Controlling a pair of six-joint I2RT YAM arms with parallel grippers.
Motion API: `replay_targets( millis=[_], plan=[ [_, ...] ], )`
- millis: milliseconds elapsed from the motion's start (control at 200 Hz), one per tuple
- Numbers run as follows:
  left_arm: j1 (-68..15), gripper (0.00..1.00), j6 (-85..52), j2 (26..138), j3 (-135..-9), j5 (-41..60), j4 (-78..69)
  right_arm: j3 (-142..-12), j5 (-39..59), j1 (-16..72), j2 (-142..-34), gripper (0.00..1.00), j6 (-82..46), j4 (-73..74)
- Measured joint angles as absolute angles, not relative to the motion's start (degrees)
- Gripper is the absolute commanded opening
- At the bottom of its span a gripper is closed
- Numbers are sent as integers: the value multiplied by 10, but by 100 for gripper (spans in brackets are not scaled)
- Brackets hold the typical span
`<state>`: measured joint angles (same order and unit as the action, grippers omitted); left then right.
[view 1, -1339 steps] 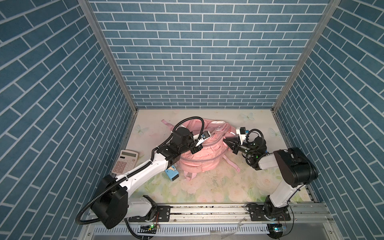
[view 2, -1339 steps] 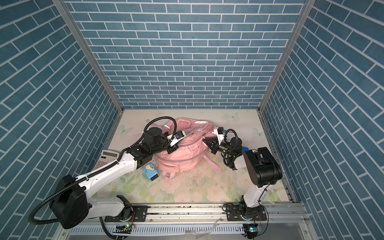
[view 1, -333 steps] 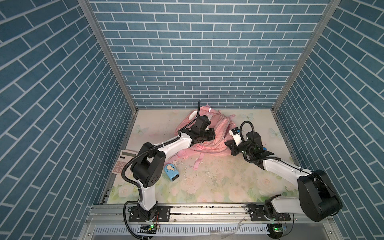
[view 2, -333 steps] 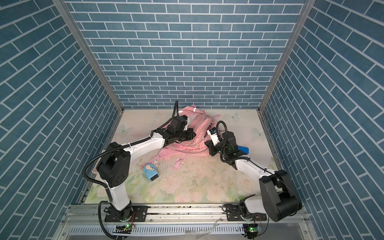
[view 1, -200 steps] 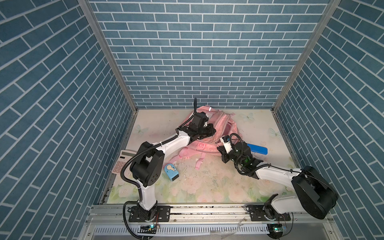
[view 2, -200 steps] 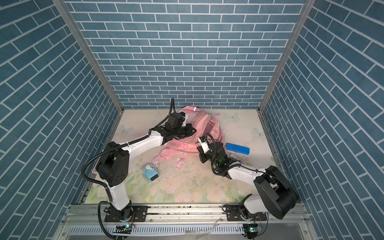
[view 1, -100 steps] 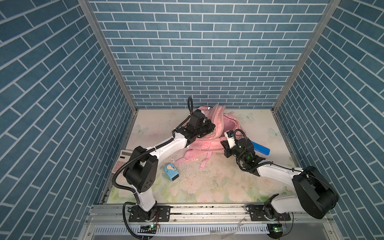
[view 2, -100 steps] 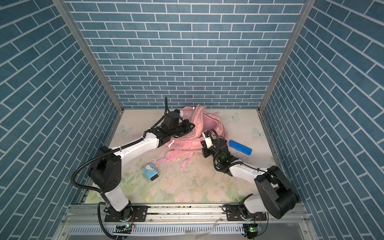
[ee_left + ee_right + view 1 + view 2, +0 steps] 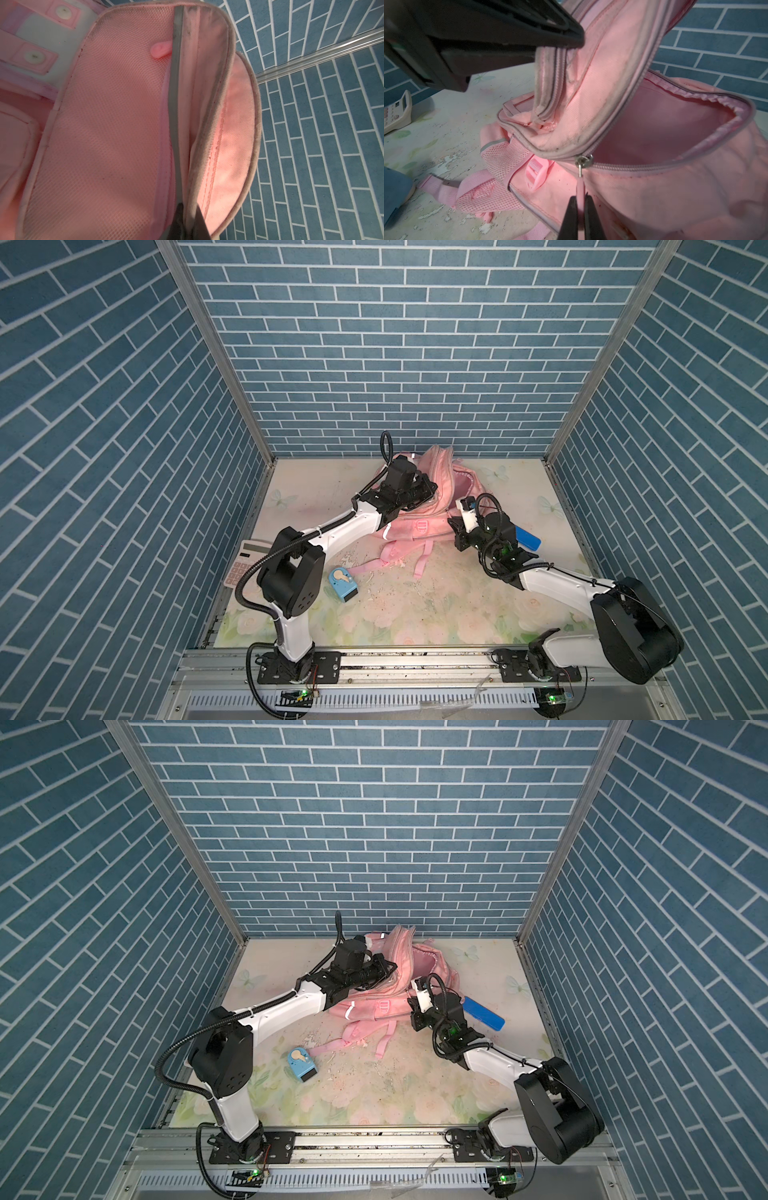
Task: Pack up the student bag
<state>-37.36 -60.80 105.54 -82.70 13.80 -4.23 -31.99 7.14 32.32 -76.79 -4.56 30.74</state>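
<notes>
The bag (image 9: 415,526) lies at the back of the surface (image 9: 415,614), mouth gaping. The left jaws pinch its lifted flap (image 9: 602,83); the right jaws pinch the pink zip pull (image 9: 580,187) below the opening.

Looking down in both top views, the left arm covers part of the bag (image 9: 407,531), and in a top view it hides a corner of the calculator (image 9: 245,560). The right arm hides one end of the blue case (image 9: 528,539). Both grippers' tips are lost against the pink fabric from above.

The left wrist view cuts off the left gripper (image 9: 188,216), so only its tips show. The right wrist view crops the right gripper (image 9: 580,200) too. The zip pull (image 9: 580,187) vanishes between its fingers. At that view's edge sits a blurred blue shape (image 9: 393,188) I can't name.
</notes>
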Motion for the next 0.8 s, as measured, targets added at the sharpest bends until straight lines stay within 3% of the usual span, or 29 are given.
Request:
replay_targets(
  millis=[355,800],
  plan=[
    [-373,0,-591,1094,-890,155,-16,-312,31,382,-802,0,-46,357],
    [-372,0,-569,1115,-925,182,-4,-338,89,392,-891,0,-46,417]
  ],
)
